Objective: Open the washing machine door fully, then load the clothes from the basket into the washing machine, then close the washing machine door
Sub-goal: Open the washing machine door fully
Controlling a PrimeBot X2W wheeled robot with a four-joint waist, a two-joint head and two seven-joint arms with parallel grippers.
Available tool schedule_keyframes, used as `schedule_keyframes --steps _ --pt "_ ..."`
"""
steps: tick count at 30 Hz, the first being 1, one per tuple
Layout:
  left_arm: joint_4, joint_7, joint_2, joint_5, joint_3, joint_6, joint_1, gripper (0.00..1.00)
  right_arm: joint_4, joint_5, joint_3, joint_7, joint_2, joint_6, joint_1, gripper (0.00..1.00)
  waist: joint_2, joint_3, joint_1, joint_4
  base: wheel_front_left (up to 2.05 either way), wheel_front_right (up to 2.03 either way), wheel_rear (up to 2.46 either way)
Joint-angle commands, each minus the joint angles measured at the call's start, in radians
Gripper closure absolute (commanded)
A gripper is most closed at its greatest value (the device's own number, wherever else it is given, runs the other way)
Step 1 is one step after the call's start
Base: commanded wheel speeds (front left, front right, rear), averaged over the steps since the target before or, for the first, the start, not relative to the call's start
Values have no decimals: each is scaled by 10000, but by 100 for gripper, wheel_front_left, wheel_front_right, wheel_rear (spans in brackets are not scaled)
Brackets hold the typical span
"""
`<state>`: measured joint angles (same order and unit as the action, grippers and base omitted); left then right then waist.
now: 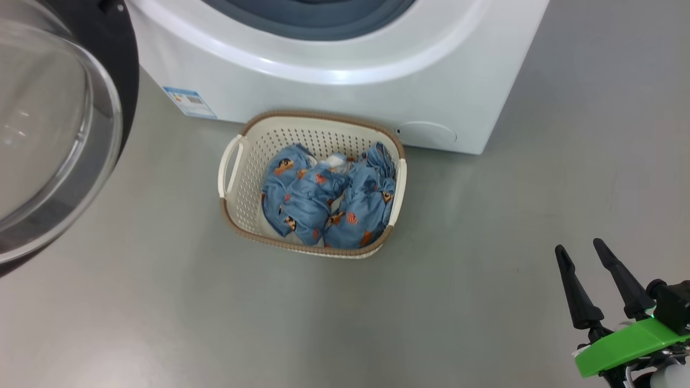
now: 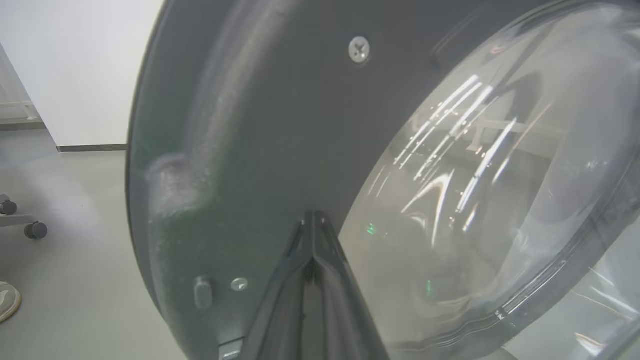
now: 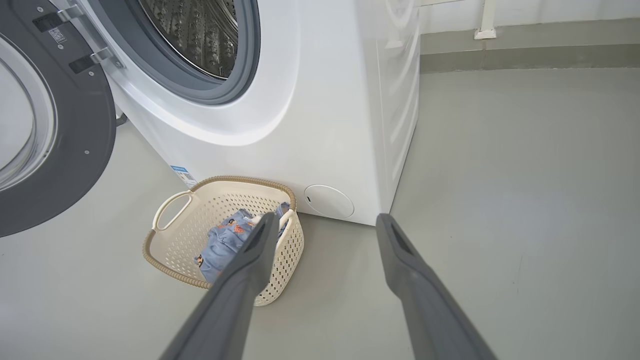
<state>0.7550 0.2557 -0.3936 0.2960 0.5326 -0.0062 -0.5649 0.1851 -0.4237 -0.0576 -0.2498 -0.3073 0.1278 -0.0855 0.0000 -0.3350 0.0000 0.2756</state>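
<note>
Grey, smooth floor (image 1: 161, 323) runs under everything. From the head, the washing machine door (image 1: 54, 134) fills nine to ten o'clock, swung wide off the opening. The left gripper (image 2: 313, 220) has its jaws clenched on nothing, with the joined tips at or just off the door's dark inner face beside the glass. Whether they touch I cannot tell. First risk: closed tips pushing on that glossy curve could skid onto the porthole. A door not taken to its stop might also drift back across the mouth once let go.

At twelve o'clock stands the washing machine (image 1: 345, 91). In the right wrist view its drum (image 3: 200, 30) has no cloth in the part that shows. The basket (image 1: 253, 161) sits at centre, its far rim just beside the machine's base, with the clothes (image 1: 329, 199) bunched inside toward three o'clock. Second risk: long fingers reaching down may snag the perforated wall or a handle and drag the light basket. A pinch on one fold may trail another garment onto the floor. It may also leave cloth over the gasket (image 3: 247, 65) for the closing door to trap.

At four to five o'clock the right gripper (image 1: 579, 247) hangs well apart from the basket, jaws released and empty.
</note>
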Motion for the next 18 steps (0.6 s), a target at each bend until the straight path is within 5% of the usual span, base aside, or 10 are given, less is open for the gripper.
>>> schedule_keyframes --steps 1,11,12,13,18 --pt "-251 61 -676 -127 342 -68 -49 100 -167 83 -266 -120 -72 29 -50 0 0 219 0 11 0 0 0" --pt "-951 61 450 225 1047 -1028 1055 100 -85 11 -270 -120 24 29 295 0 0 1238 0 209 0 0 0" --pt "-1036 61 567 231 1021 -1093 1215 93 -76 5 -273 -120 22 29 346 0 0 1340 0 236 0 0 0" --pt "-1148 61 688 244 1008 -1138 1368 76 -77 7 -273 -120 21 29 399 0 0 1440 0 267 0 0 0" --pt "-1705 61 1270 283 741 -1232 2102 38 -53 -46 -250 -120 18 29 745 0 0 1936 0 427 0 0 0"
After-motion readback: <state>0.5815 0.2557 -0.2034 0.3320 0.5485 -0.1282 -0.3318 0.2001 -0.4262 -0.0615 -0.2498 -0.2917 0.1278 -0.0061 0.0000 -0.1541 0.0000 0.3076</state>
